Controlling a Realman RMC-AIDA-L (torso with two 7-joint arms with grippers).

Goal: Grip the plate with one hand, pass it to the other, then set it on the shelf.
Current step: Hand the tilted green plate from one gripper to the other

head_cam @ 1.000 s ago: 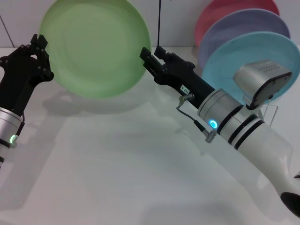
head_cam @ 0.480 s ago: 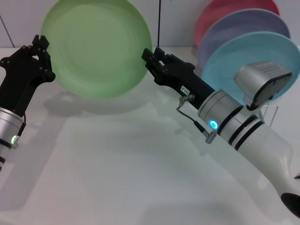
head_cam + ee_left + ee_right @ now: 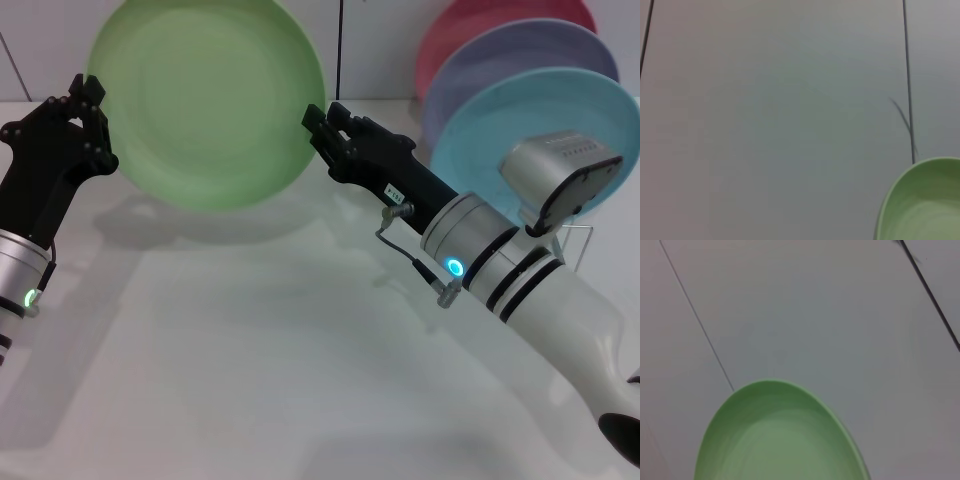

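White tabletop (image 3: 260, 340) runs back to a pale panelled wall, and the light green plate (image 3: 205, 100) is held upright above it at the far left. At the plate's left edge the left gripper (image 3: 88, 118) (green-lit arm) pinches the rim. From the right, the right gripper (image 3: 318, 118) has its fingers at the opposite rim; whether they clamp it I cannot tell. Far right, the wire shelf (image 3: 572, 238) holds a turquoise plate (image 3: 500, 125), a lavender plate (image 3: 520, 55) and a pink plate (image 3: 480, 20) on edge.
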